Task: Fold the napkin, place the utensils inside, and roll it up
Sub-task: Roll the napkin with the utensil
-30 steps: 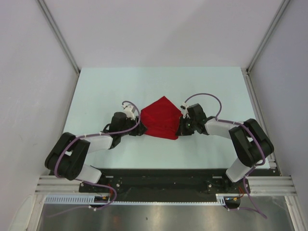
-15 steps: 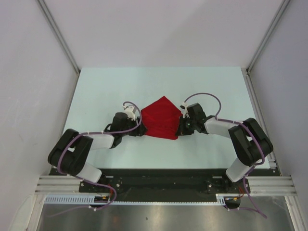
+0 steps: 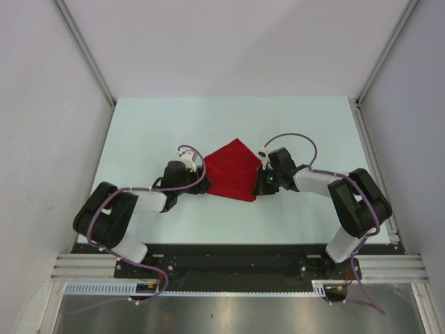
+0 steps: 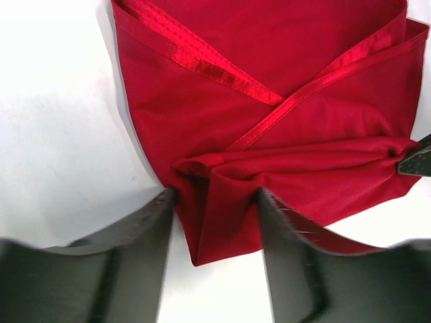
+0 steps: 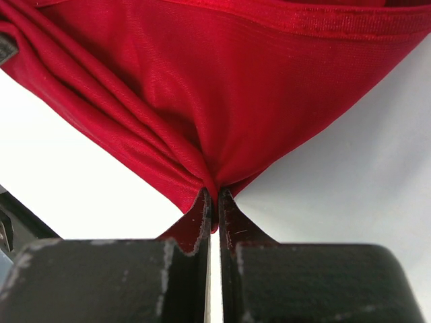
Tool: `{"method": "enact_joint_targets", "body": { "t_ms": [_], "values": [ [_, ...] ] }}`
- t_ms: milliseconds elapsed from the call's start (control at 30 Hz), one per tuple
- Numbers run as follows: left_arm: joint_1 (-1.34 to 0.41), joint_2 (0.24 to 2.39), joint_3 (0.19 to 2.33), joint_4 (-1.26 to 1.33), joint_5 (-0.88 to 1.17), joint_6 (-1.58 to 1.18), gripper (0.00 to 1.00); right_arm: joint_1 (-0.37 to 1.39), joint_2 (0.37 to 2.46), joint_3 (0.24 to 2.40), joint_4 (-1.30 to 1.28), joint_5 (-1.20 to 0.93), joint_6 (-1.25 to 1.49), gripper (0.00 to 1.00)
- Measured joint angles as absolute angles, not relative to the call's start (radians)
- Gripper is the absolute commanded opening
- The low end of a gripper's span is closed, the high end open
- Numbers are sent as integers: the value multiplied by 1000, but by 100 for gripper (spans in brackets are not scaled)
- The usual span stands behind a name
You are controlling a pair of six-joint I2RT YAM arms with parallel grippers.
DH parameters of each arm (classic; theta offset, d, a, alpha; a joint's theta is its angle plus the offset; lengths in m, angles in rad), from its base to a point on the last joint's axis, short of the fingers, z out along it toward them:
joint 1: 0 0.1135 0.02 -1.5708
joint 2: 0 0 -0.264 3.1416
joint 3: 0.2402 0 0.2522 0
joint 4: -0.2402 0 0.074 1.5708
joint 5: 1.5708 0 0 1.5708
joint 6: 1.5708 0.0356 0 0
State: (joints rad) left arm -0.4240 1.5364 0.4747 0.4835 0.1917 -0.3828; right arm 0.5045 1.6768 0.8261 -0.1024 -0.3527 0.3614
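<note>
A: Top view, arm pose?
B: Both arms lay low, elbows out, reaching in from the near edge. The left gripper sat at the left near corner of the napkin, and the right gripper at its right near corner. The napkin was folded, in the middle of the table, between the 2 grippers.

A: Left wrist?
B: The left gripper was angled down at the table. Its 2 fingers were set fairly wide, straddling a bunched corner of the napkin. The cloth filled the gap and brushed both fingers, but there was no clear squeeze. Hemmed edges crossed on top.

A: Right wrist?
B: The right gripper was low, with its fingers almost together and only a thin slit between them. They pinched the napkin at a pointed corner, and pleats ran up from the pinch.
</note>
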Motion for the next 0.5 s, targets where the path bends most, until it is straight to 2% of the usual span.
{"method": "enact_joint_targets", "body": {
  "t_ms": [100, 267, 300, 367, 400, 467, 500],
  "values": [
    [-424, 1550, 477, 492, 189, -384, 37, 509, 1681, 832, -103, -353, 359, 0],
    [-423, 1561, 477, 501, 195, -383, 22, 510, 1684, 835, -105, -354, 357, 0],
    [-423, 1566, 478, 503, 197, -384, 16, 510, 1684, 835, -105, -354, 357, 0],
    [-423, 1576, 482, 505, 205, -383, 9, 510, 1684, 836, -107, -353, 357, 4],
    [-423, 1578, 483, 505, 205, -384, 2, 510, 1684, 837, -107, -353, 358, 9],
    [-423, 1581, 493, 494, 213, -381, 0, 510, 1684, 840, -112, -353, 357, 16],
    [-423, 1581, 498, 487, 212, -382, 0, 510, 1683, 843, -118, -350, 356, 25]
  ]
}}
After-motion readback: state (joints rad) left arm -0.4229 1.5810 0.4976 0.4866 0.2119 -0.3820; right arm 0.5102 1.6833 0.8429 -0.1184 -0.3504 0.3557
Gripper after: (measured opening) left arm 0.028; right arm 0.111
